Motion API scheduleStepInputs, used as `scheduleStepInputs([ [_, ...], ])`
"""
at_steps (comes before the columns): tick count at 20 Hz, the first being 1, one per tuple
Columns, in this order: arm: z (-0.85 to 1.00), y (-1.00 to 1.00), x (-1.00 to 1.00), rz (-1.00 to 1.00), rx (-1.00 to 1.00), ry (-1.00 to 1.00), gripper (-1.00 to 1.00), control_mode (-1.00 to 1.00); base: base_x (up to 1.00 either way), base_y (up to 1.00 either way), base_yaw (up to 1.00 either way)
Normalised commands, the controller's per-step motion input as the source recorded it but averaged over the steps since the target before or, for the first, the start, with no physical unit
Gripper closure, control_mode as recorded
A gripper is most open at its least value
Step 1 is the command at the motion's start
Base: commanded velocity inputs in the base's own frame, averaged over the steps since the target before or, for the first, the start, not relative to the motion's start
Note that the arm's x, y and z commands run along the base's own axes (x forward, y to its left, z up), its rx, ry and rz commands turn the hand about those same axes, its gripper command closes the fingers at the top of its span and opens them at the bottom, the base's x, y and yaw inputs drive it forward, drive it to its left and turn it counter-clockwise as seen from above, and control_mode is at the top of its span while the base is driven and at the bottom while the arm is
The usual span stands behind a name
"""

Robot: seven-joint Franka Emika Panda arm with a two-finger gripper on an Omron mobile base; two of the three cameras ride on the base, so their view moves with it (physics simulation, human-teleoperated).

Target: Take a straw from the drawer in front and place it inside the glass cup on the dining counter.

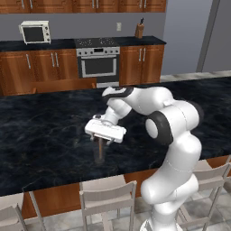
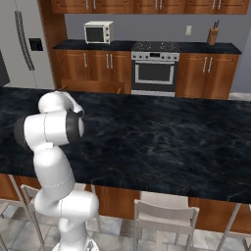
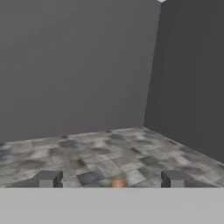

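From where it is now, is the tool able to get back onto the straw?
Probably yes. The tool is open directly above the straw, which stands in the glass cup on the dining counter; nothing lies between.

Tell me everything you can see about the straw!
The straw is a thin, straight, reddish-brown stick, plain and smooth. It stands nearly upright on the black stone dining counter, right under the open gripper. Its top reaches up between the gripper's fingers, which stand apart on either side of it in the hand view, where just its orange-brown tip peeks up. Around its lower part there is a faint greyish shape, probably the glass cup, though that is too dim to be sure.
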Motion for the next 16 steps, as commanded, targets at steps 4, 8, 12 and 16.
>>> scheduleStepInputs([
  [4,0.00,-0.11,0.00,0.00,0.00,-0.13,-1.00,-1.00,0.00,0.00,0.00],
  [8,0.00,-0.06,0.00,0.00,-0.08,-0.26,-1.00,-1.00,0.00,0.00,0.00],
  [12,0.14,0.00,-0.08,0.00,-0.22,-0.50,-1.00,-1.00,0.00,0.00,0.00],
  [16,0.41,0.00,-0.05,0.00,-0.21,-0.58,-1.00,-1.00,0.00,0.00,0.00],
])
